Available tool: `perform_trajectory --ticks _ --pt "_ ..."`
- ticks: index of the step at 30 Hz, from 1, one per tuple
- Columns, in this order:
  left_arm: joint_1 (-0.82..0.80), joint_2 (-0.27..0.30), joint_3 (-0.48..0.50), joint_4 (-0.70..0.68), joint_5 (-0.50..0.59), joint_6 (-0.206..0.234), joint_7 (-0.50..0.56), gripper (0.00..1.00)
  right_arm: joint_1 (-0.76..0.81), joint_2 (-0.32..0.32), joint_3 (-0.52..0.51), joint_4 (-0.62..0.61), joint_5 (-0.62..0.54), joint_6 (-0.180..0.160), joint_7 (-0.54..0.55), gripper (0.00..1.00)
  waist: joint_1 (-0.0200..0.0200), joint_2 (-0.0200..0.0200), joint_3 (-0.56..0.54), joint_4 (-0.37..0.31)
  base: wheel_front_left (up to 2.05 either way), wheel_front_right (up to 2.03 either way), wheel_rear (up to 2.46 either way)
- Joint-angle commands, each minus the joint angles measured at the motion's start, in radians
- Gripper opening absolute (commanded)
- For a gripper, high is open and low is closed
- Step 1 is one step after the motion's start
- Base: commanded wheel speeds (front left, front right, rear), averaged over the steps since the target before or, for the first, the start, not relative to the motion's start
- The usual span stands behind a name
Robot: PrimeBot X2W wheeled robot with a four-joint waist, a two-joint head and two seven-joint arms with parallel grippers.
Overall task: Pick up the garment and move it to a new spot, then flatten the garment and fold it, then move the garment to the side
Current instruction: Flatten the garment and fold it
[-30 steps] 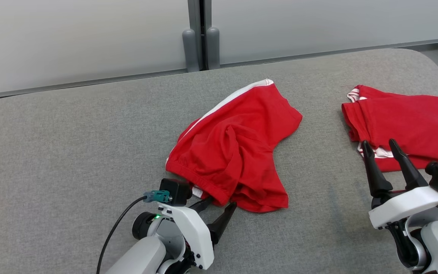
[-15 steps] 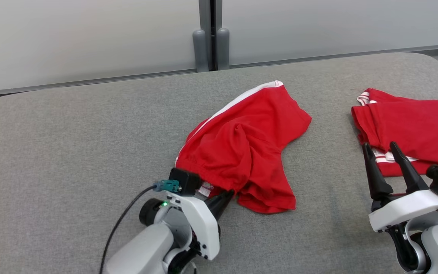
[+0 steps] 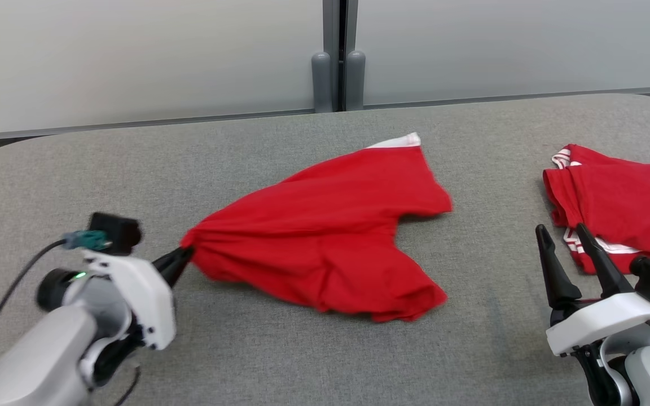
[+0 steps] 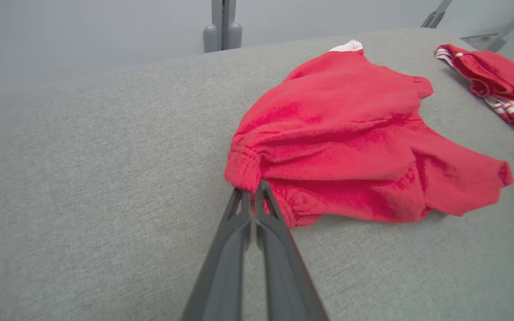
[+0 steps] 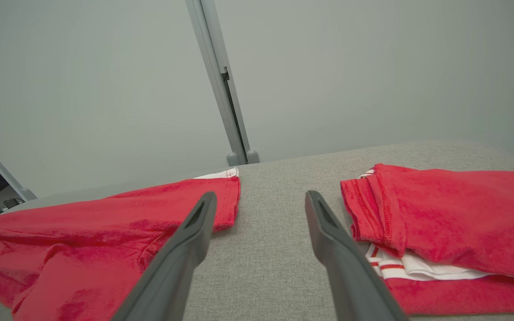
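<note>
jaws pressed tight together on the left gripper (image 3: pixel 181 258), with the stretchy waist edge of the red garment (image 3: pixel 325 248) pinched between the tips. sits low at the near left of the grey table (image 3: pixel 133 169), fingers pointing right toward the cloth. hard to tell if the pinched end touches the table or hangs just above.

lies in the middle of the table, thin as a point at the pinched end and spread wide at the other end. runs long from the near left to the far right. points a white-edged corner (image 3: pixel 395 141) away from the robot, and flops one loose leg toward the near right. looks wrinkly, with long folds going the same way as its length.

jaws wide apart on the right gripper (image 3: pixel 559 231), with nothing held between. hovers at the near right, fingers pointing up and away. stands just beside a folded red cloth (image 3: pixel 624 197) with white stripes peeking out, well apart from the red garment.
</note>
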Motion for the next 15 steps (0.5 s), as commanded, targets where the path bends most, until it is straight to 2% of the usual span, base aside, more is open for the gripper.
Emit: perform_trajectory --ticks 1,4,8,9,10,15 --pt "0.034 0.053 0.025 -0.019 -0.022 0.023 0.019 0.0 0.008 0.0 0.003 -0.007 -0.006 0.0 0.005 1.0 0.0 -0.0001 0.003 -0.003 0.0 0.0 0.0" --pt "0.068 0.13 0.043 -0.034 -0.02 0.058 0.033 0.0 0.006 -0.003 0.005 -0.013 -0.003 0.0 0.01 1.0 0.0 -0.0001 0.012 -0.011 0.0 0.0 0.0" --pt "0.115 0.179 0.046 -0.034 -0.004 0.095 0.017 0.0 0.005 -0.009 0.004 -0.016 -0.005 0.0 0.019 1.0 0.0 -0.0001 0.021 -0.016 0.0 0.0 0.0" --pt "0.124 0.186 0.044 -0.028 0.004 0.106 0.009 0.27 0.004 -0.011 0.006 -0.017 -0.004 0.0 0.019 1.0 0.0 -0.0001 0.023 -0.017 0.0 0.0 0.0" --pt "0.137 0.185 0.045 -0.023 0.005 0.114 -0.004 1.0 0.004 -0.013 0.007 -0.018 -0.004 0.0 0.02 1.0 0.0 -0.0001 0.023 -0.017 0.0 0.0 0.0" --pt "0.175 0.162 0.07 -0.055 0.02 0.156 -0.112 1.0 0.011 -0.023 0.023 -0.028 -0.009 0.0 0.031 1.0 0.0 -0.0001 0.018 -0.004 0.0 0.0 0.0"
